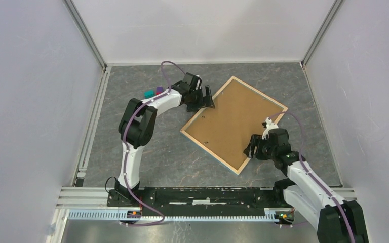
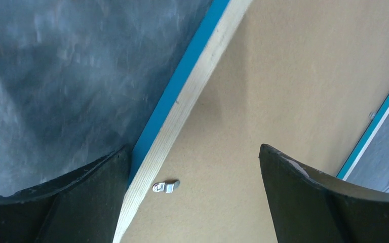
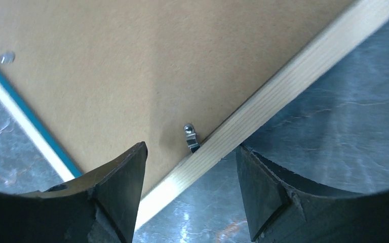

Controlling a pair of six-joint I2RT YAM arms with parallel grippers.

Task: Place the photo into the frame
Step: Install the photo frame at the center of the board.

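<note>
While open, left hand (image 2: pixel 193 148) and right hand (image 3: pixel 191 147) straddle the frame (image 2: pixel 184 109).

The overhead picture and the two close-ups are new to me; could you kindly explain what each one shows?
The overhead picture looks down on two robot arms bolted at the near edge of a grey table. Each close-up comes from a camera on one arm's wrist, so the dark shapes at the bottom are that arm's own fingers. On the table lies the frame, back side up, with its brown backing board showing; no photo is visible in any view. A small teal object and a small purple object sit beside the left arm. The left end effector and the right end effector stand open over opposite edges of the frame, each near a metal clip. Neither holds anything.
</note>
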